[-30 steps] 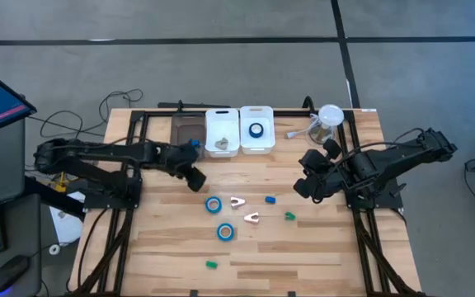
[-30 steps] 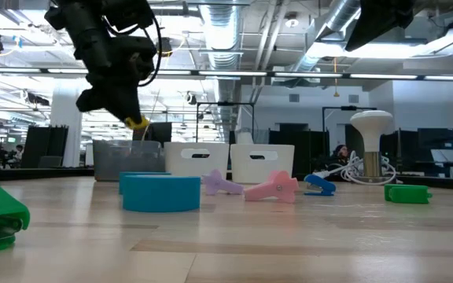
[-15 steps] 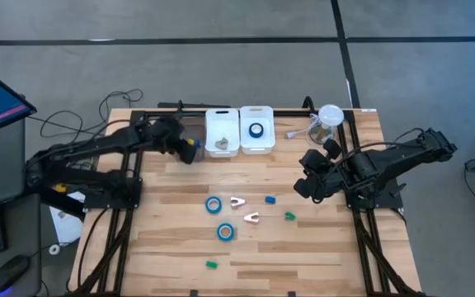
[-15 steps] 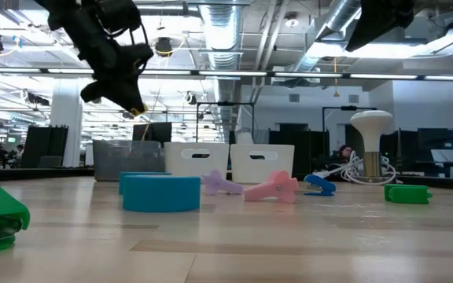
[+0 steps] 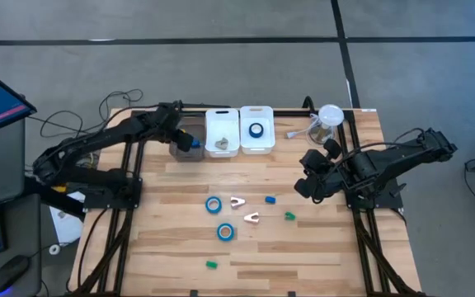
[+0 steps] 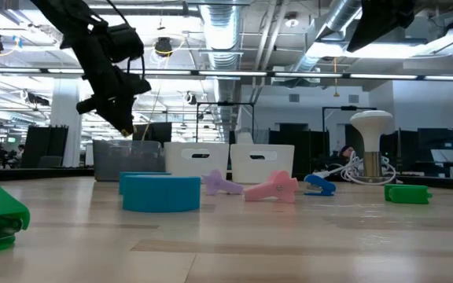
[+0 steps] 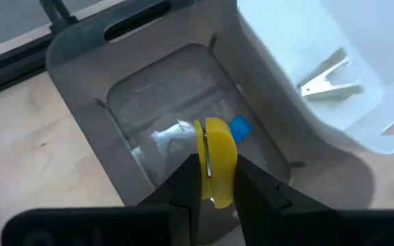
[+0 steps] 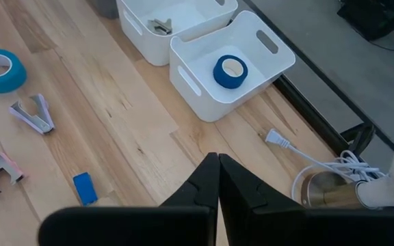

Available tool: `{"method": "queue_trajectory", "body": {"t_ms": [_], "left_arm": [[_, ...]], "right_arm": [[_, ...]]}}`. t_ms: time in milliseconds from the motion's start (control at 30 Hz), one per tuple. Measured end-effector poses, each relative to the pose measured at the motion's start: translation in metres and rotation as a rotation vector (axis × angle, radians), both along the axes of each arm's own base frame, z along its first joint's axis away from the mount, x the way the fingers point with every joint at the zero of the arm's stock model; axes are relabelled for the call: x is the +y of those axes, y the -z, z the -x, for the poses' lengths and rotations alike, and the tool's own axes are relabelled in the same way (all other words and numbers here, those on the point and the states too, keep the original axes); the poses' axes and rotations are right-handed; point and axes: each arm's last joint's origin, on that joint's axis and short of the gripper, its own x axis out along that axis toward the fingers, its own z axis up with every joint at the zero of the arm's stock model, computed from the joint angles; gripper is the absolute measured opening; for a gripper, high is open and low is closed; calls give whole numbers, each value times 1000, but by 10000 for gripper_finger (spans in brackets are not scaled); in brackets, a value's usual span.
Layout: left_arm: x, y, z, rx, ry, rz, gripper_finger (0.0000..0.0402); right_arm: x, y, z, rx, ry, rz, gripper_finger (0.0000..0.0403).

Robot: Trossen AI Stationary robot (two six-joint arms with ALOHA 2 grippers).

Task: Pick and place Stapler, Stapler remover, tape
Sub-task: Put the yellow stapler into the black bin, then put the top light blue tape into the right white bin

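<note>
Stapler, small and yellow [image 7: 215, 158], is hanging pinched in the left gripper [image 7: 211, 179] over the grey translucent bin [image 7: 94, 82], poised for dropping in; right gripper [image 8: 216, 179] is waiting pressed together beyond the white tape bin [image 8: 262, 65].

Open-plan office-lab (exposed ceiling ducts [image 6: 242, 31], rows of desk monitors [image 6: 439, 145])
</note>
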Motion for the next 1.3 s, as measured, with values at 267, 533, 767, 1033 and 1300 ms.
{"method": "queue_trajectory", "body": {"t_ms": [267,533,767,1033,1300], "left_arm": [[7,21,-8,79,11,58,95],[13,41,-15,139,11,109,157],[12,47,-19,132,15,141,169],[-1,18,-17,34,86,54,139],[-40,-22,-17,-93,273,-92,97]], "right_arm": [[0,0,0,6,0,2,0],[0,0,1,11,0,4,0],[-1,0,1,11,1,4,0],[0,0,1,11,1,4,0],[0,0,1,10,1,4,0]]}}
